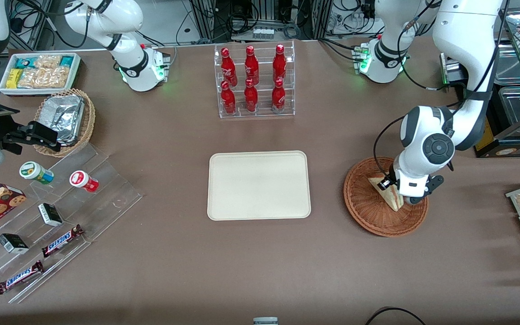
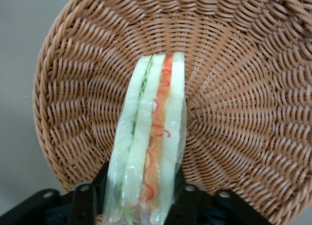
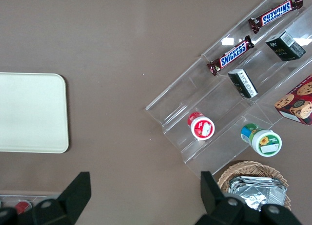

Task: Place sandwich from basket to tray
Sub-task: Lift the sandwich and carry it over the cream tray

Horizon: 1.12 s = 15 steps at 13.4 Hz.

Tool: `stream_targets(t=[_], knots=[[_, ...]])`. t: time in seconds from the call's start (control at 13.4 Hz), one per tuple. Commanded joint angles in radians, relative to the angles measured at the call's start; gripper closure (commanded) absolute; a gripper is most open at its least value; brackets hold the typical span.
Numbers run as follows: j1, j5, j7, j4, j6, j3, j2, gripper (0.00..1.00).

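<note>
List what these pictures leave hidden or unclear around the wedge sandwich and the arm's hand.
- Front view: the hand is masked by the white wrist above it; its contact with the triangular cream-bread sandwich is hidden.
- Left wrist view: the sandwich's end is cut off between the black fingers.
- Both views: the reddish-brown round wicker basket floor beneath the sandwich is covered.

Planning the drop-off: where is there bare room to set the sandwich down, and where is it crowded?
The tray is bare across its whole surface. Bare tabletop also lies between it and the basket, where the gripper sits at the sandwich. The acrylic steps toward the parked arm's end are crowded with snacks.
</note>
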Motion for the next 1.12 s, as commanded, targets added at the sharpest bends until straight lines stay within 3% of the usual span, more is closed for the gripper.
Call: stream_targets(t=[0.0,0.52,0.82,1.04], knots=[[-0.010,-0.007,-0.015,0.008,-0.022,0.004,-0.030,1.00],[-0.053,0.001,0.021,0.399,-0.430,-0.013,0.002,1.00],[-0.143,-0.058,-0.035,0.474,-0.441,-0.027,0.004,1.00],[-0.252,-0.059,-0.060,0.532,-0.432,-0.028,0.062,1.00]])
